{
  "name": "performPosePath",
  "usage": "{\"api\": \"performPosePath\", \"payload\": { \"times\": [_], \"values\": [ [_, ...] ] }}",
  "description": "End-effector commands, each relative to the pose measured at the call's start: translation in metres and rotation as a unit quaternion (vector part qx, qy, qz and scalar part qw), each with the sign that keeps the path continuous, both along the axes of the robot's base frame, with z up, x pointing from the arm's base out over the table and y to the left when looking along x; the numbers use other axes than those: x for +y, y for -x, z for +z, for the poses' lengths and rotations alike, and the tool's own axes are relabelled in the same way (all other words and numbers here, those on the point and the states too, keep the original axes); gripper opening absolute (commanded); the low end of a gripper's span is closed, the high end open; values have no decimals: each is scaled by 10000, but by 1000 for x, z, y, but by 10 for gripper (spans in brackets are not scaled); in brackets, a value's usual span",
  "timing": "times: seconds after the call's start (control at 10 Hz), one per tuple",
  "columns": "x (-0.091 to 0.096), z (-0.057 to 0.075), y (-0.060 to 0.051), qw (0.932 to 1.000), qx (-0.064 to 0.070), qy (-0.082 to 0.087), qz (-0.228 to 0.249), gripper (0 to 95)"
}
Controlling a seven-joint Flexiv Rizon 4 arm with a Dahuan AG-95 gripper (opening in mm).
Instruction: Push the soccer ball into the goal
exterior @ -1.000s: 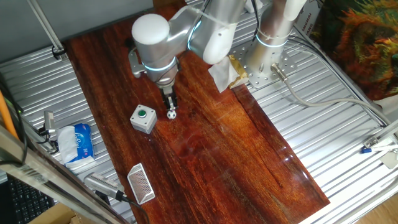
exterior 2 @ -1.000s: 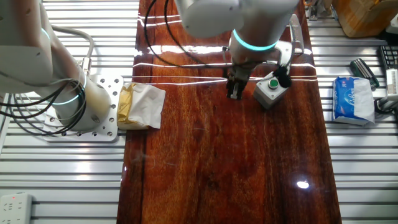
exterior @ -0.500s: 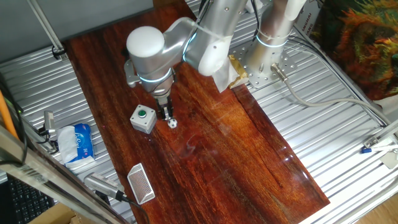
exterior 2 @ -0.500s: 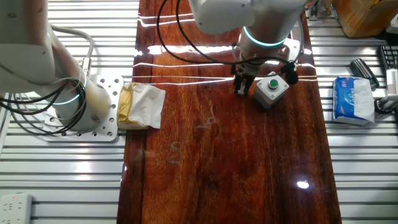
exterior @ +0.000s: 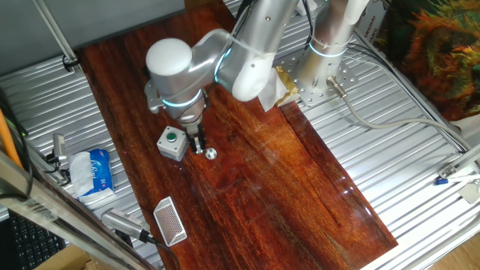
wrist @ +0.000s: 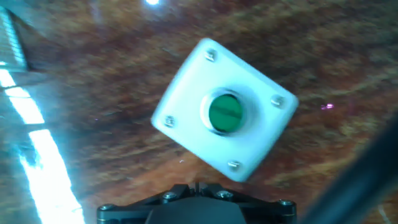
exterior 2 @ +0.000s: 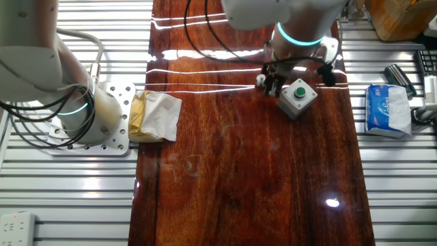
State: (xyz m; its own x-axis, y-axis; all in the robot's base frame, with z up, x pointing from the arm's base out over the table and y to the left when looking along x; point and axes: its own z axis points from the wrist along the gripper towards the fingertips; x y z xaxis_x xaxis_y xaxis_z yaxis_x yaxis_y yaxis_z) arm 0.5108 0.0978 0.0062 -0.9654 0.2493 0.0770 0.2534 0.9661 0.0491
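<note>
Soccer ball [exterior: 211,154], tiny and white with dark patches, sits on the dark wooden bench [exterior: 285,187] just beside my pincer [exterior: 199,145], on the side away from the grey button box [exterior: 172,143]. The ball looks free on the wood, touching neither the box nor, as far as I can tell, my fingertips. In the other fixed view the ball is in sight beside my pincer [exterior 2: 272,85].

My pincer points straight down between the ball and the button box [exterior 2: 298,98], its tips close to the bench surface. The two dark fingers look pressed close together with nothing between them, though from these angles I cannot tell for certain.

From the hand view I look down on the button box [wrist: 224,113], a pale square housing with four corner screws and a round green button [wrist: 225,113] in its middle, turned at an angle on the wood; the ball does not show there.

Near the bench's front edge stands the goal [exterior: 169,220], a small white frame with fine mesh, well apart from the ball. A blue-and-white packet [exterior: 93,172] lies on the ribbed metal off the bench's side.
</note>
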Motion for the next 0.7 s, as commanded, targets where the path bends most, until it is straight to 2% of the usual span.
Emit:
{"api": "performPosePath", "payload": {
  "times": [0.1, 0.2, 0.3, 0.4, 0.5, 0.6, 0.7],
  "values": [
    [4, -6, -3, 9987, 286, 334, 246, 0],
    [3, -4, -3, 9929, 486, 917, 581, 0],
    [0, 0, 0, 9871, 681, 1172, 848, 0],
    [-4, 4, 2, 9895, 635, 1008, 820, 0],
    [-8, 9, 4, 9926, 547, 763, 770, 0],
    [-12, 13, 6, 9935, 526, 636, 778, 0],
    [-14, 15, 7, 9926, 522, 664, 875, 0]
  ]
}}
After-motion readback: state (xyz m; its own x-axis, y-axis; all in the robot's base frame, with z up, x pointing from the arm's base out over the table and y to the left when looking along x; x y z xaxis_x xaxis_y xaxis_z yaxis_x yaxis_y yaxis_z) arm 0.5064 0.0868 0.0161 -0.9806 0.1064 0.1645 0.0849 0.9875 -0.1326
